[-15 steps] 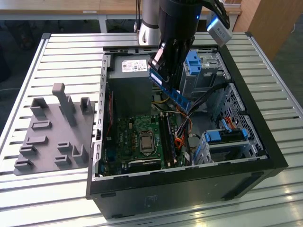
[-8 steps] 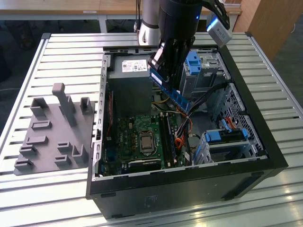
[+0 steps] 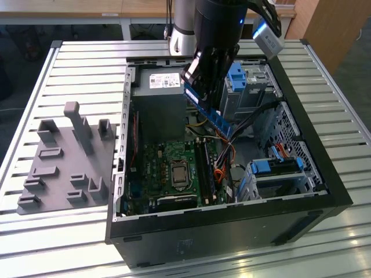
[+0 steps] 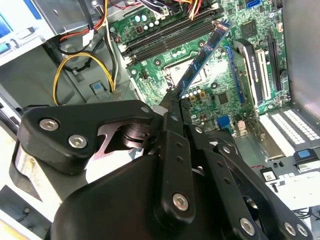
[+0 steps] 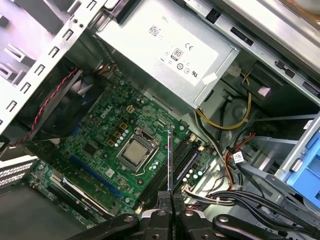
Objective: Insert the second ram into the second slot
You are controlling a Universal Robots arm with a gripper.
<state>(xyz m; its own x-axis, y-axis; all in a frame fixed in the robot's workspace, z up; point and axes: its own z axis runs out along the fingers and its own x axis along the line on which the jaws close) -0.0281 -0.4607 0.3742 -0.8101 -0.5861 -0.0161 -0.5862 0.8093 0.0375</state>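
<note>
The gripper (image 3: pixel 202 92) clamps the ram (image 3: pixel 219 120), tilted above the slots (image 3: pixel 206 165); brought down this crooked, it could jam or snag the cables (image 3: pixel 222 169) just beside them.

I have the gripper (image 3: pixel 203 87) clamped on the second ram (image 3: pixel 217 120), which slants down out of it over the open computer case (image 3: pixel 232 243). Below the gripper I see the motherboard (image 3: pixel 168 168) and its memory slots (image 3: pixel 204 168). The grey power supply (image 3: pixel 157 107) sits just beside it.
</note>
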